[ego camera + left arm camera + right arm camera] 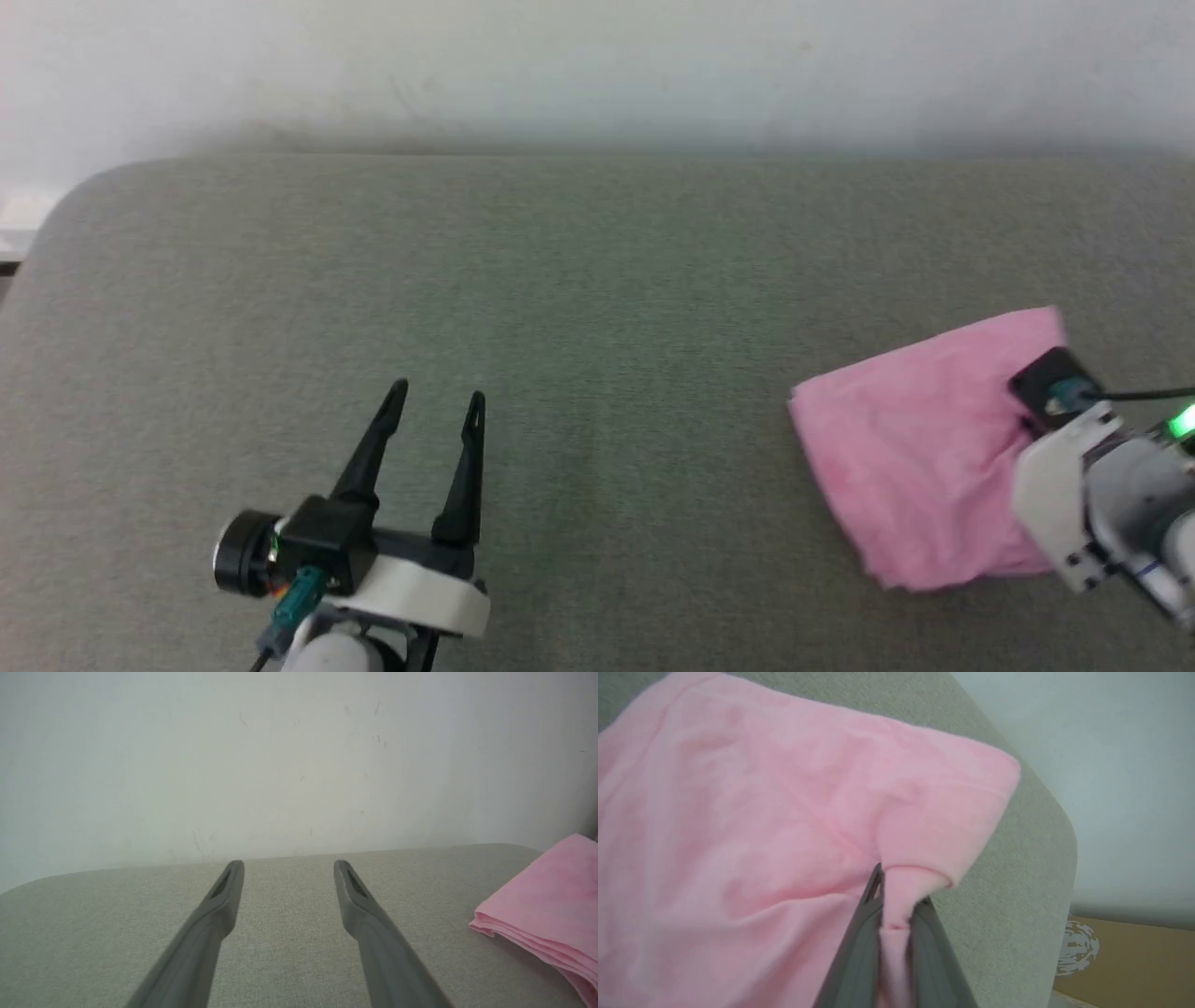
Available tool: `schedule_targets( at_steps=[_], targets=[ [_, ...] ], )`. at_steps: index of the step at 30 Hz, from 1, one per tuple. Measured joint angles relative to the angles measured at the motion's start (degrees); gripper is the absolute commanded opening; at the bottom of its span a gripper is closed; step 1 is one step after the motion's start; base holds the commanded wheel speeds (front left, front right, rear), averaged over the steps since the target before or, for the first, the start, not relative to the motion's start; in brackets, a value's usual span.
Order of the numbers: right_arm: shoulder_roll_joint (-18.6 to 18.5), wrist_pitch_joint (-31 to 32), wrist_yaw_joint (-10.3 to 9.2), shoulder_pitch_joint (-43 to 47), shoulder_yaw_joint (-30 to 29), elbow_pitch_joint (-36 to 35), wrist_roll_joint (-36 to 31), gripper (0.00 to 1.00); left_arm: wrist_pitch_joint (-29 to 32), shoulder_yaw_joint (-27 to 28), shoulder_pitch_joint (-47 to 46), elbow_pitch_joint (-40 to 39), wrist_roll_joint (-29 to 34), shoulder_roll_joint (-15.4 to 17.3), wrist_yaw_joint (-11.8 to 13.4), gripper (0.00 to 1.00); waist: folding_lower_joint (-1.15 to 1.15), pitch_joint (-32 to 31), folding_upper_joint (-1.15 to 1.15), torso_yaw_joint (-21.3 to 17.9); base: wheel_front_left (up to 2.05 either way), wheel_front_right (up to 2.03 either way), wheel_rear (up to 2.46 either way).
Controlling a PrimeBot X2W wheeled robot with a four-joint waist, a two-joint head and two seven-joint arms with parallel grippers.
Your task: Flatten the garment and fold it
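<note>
Garment [920, 448]: one item, pink, is lying in a compact, folded packet of stacked layers at the right-hand end of the grey padded surface [597, 280], near its right edge. No waistband, legs or label can be made out in this state.

Right gripper [899, 891] is pinching a tuck of pink fabric at the packet's near right border; its two fingers are standing narrow, with the cloth gathered between them and pulled up into a small peak.

Left gripper [439, 394] is hovering over bare surface at the lower left, well apart from the packet, jaws spread wide and holding nothing.

Judgement: the flattening step is over, and the grip now being taken looks like one for moving the folded garment aside. Folding is already done, or nearly so. The next move is calling for setting the folded garment aside at the right and letting go, so that the layers are staying together. The thin fabric is liable to slip.

Count: one garment, two grippers, one padded surface.
</note>
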Motion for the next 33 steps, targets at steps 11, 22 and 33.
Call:
schedule_targets(
  at_steps=[11, 22, 33],
  targets=[
    [-15.38, -7.13, -0.01, -4.47, -2.04, 13.27, 2.96, 0.0, 0.0, -0.29, -7.04, -0.4, 1.43, 0.35, -0.59, 1.0, 0.01, 8.31, 0.0, -5.7, 0.0, 0.0, 0.0],
    [-21.08, -22.02, -0.01, -7.93, -10.28, 30.11, -2.03, 0.0, 0.0, -0.93, -11.49, -1.46, 2.33, 1.85, -1.12, 1.0, 0.01, 17.52, 0.0, -6.98, 0.0, 0.0, 0.0],
    [-17.98, -29.98, -0.01, -13.94, -17.3, 43.11, -6.77, 1.0, 0.0, -1.8, -12.77, -1.43, 2.59, 2.05, -1.48, 1.0, 0.01, 21.66, 0.0, -5.85, 0.0, 0.0, 0.0]
  ],
)
